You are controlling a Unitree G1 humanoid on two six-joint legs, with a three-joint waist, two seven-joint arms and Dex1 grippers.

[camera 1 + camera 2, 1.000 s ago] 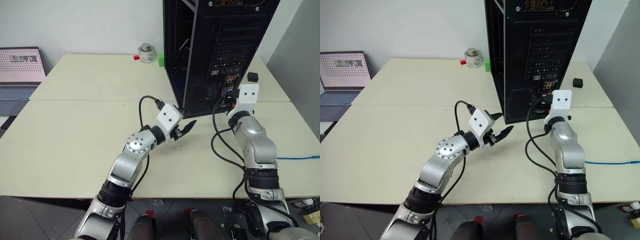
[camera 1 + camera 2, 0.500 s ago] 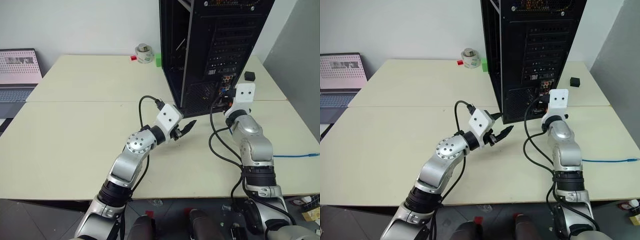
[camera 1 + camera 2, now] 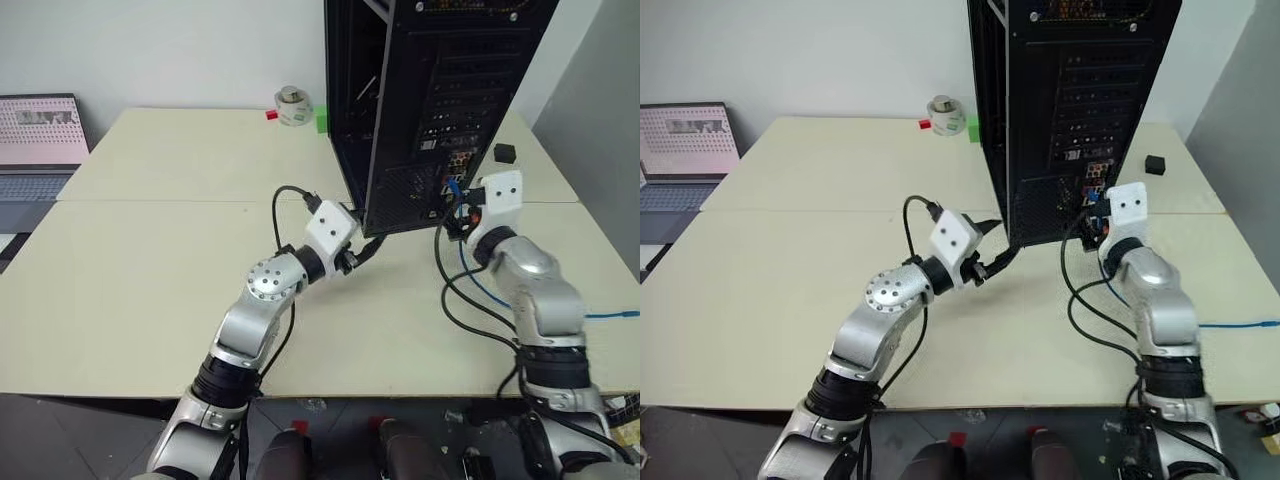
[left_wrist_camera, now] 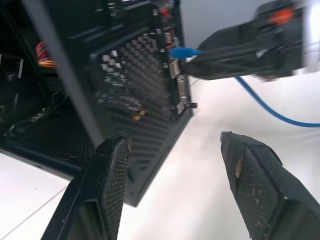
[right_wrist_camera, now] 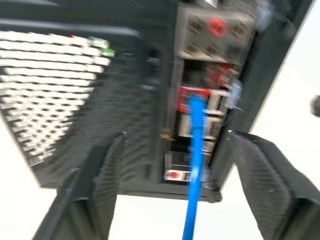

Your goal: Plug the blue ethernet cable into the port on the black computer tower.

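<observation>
The black computer tower (image 3: 440, 90) stands upright at the table's far middle, rear panel facing me. The blue ethernet cable (image 5: 195, 165) has its plug seated in the port (image 5: 196, 102) on the rear I/O panel. From there it hangs down and trails over the table (image 3: 480, 285) to the right edge. My right gripper (image 5: 179, 136) is open just behind the plug, its fingers on either side of the cable and not touching it. My left gripper (image 3: 365, 250) is open at the tower's lower near corner, with nothing between its fingers (image 4: 117, 165).
A laptop (image 3: 40, 140) sits at the far left. A tape roll (image 3: 291, 106), a small red piece and a green block (image 3: 321, 120) lie behind the tower's left side. A small black box (image 3: 505, 152) is to its right. Black arm cables loop beside my right arm.
My right gripper has opened and drawn back a little from the rear panel, leaving the blue cable in the port. My left gripper has moved closer to the tower's lower corner.
</observation>
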